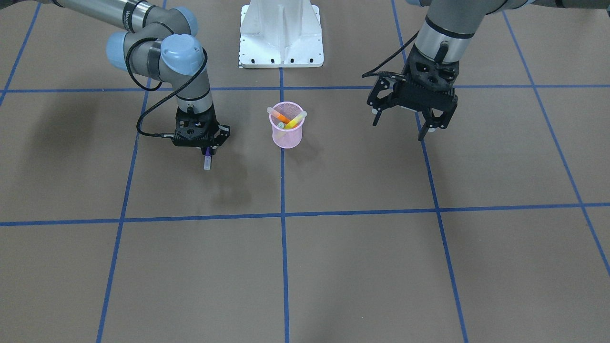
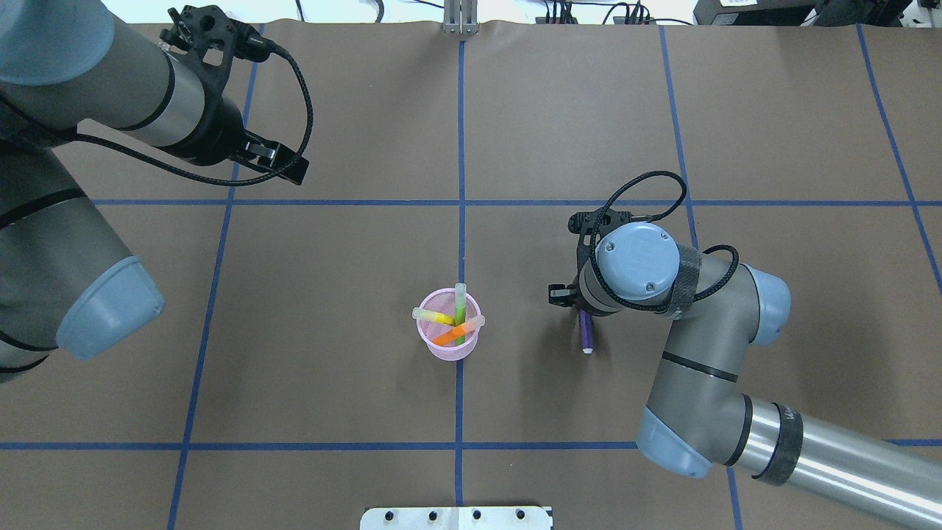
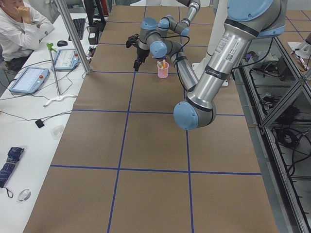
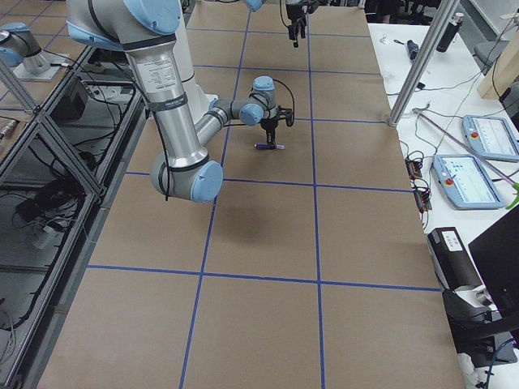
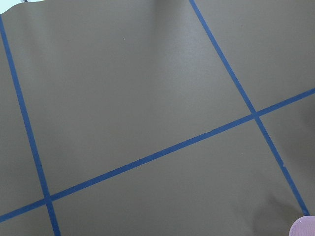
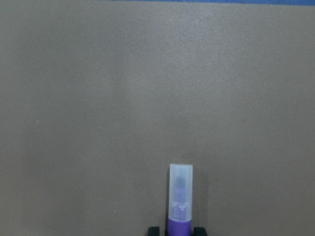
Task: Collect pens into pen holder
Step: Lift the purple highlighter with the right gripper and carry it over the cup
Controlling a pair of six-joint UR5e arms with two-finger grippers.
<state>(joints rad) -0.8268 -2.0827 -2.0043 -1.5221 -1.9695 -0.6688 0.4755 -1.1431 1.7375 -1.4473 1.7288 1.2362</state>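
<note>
The pink mesh pen holder [image 1: 287,134] stands upright near the table's middle and also shows in the overhead view [image 2: 449,347]. It holds the orange pen [image 1: 281,116], yellow pen [image 1: 296,119] and green pen [image 2: 460,305], which stick out above the rim. My right gripper [image 1: 208,151] is closing on the purple pen [image 1: 208,160], lying flat on the table beside the holder. In the right wrist view the pen's whitish cap [image 6: 180,189] points away, with a fingertip [image 6: 153,229] close on each side. My left gripper [image 1: 405,126] is open and empty, raised on the holder's other side.
The white robot base plate [image 1: 281,38] stands behind the holder. Blue tape lines [image 1: 283,214] grid the brown table. The left wrist view shows bare table and the holder's rim [image 5: 305,227] in a corner. A seated operator [image 3: 17,19] and tablets are beyond the side opposite the base plate.
</note>
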